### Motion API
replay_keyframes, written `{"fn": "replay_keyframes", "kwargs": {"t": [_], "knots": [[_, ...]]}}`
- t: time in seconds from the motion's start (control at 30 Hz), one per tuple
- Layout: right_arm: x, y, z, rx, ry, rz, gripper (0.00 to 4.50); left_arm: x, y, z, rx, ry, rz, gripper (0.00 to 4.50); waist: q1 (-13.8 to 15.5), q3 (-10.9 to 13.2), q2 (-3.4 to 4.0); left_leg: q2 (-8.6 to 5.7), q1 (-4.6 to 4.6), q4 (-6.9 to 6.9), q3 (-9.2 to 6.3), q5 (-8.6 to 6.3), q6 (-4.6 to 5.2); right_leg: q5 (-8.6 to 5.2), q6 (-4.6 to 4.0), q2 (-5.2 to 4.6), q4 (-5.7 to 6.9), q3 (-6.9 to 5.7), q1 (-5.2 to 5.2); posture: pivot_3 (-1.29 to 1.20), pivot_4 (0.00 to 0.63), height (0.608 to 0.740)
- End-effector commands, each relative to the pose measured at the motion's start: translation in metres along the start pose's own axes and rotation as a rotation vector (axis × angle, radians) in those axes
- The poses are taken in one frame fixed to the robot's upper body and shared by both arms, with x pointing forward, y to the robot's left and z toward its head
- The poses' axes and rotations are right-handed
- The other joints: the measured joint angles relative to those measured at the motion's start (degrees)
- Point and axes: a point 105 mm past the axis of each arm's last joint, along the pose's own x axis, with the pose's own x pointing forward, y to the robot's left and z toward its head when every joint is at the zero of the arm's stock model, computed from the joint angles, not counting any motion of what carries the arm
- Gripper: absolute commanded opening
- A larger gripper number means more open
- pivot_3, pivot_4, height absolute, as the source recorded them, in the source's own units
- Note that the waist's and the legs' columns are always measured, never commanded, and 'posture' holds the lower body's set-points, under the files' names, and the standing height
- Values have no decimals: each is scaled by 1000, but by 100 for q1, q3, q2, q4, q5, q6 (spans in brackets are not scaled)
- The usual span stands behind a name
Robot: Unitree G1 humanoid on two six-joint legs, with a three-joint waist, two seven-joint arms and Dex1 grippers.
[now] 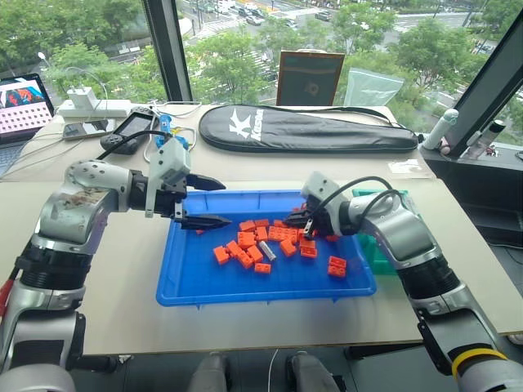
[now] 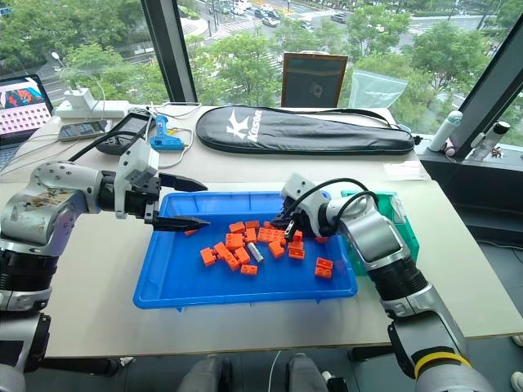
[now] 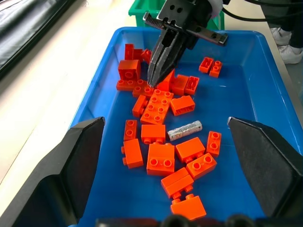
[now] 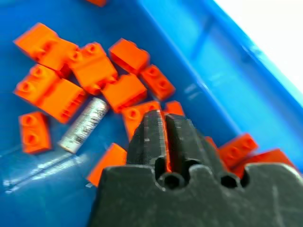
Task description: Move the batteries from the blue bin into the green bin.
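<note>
Blue bin [image 1: 192, 282] on beige table [image 1: 122, 310] by windows; left fingers [image 1: 214, 184] apart, right fingers [image 3: 158, 66] together

Orange toy bricks [image 1: 263, 242] scattered; black racket case [image 1: 306, 129] behind; perhaps a laptop [image 1: 23, 104] far left.

White "K" logo on racket bag [image 1: 310, 129]

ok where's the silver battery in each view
left eye view: battery lies in the blue bin, among the orange bricks.
right eye view: same spot, mid-bin.
left wrist view: centre, between bricks.
right wrist view: left of middle.
Shared landmark: the right end effector, over the far bricks.
</note>
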Motion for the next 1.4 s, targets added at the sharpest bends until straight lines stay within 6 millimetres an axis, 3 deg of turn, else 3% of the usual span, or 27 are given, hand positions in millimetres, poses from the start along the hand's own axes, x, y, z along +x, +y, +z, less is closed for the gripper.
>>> {"fn": "replay_keyframes", "kwargs": {"t": [0.03, 0.1, 0.23, 0.9, 1.0, 1.17, 1.4], "knots": [[5, 24, 11, -36, -12, 68, 2018, -3, 1, 12, 57, -11, 2, 4500, 8, 0, 0, -1, 0, 0, 1, 0, 0, 0, 0, -1, 0, 0, 0, 0, 150, 734], [9, 39, 7, -25, 16, 124, 2697, -3, 1, 11, 57, -8, 2, 4500, 10, 0, 0, -1, 0, 0, 0, 0, 0, 0, 0, -1, 0, -1, 0, 0, 150, 734], [13, 47, 1, 2, 43, 149, 2697, -3, 1, 11, 59, -4, 4, 4500, 20, 0, 0, -2, -1, 1, 1, 0, 0, 0, 0, -3, -1, -1, 1, 0, 150, 734], [26, 40, -27, 43, 126, 68, 2697, -4, 2, 11, 68, -5, 11, 4500, 17, 0, 0, -1, 1, 1, 0, 0, 0, 0, 0, -2, -2, -1, 2, 0, 150, 734], [28, 40, -29, 40, 130, 56, 1996, -4, 2, 12, 67, -6, 10, 4500, 17, 0, 0, -1, 1, 1, 0, 0, 0, 0, 0, -2, -1, -1, 2, 0, 150, 734], [28, 38, -30, 27, 135, 37, 330, -3, 1, 12, 66, -9, 5, 4500, 23, 0, -1, -3, 1, 2, 1, 0, 0, 0, 0, -4, -2, -1, 3, 0, 150, 734], [18, 36, -19, 22, 96, 39, 246, -2, 1, 13, 65, -13, 1, 4500, 24, 0, -1, -2, 0, 2, 1, 0, 0, 0, 0, -3, -2, -1, 2, 0, 150, 734]]}}
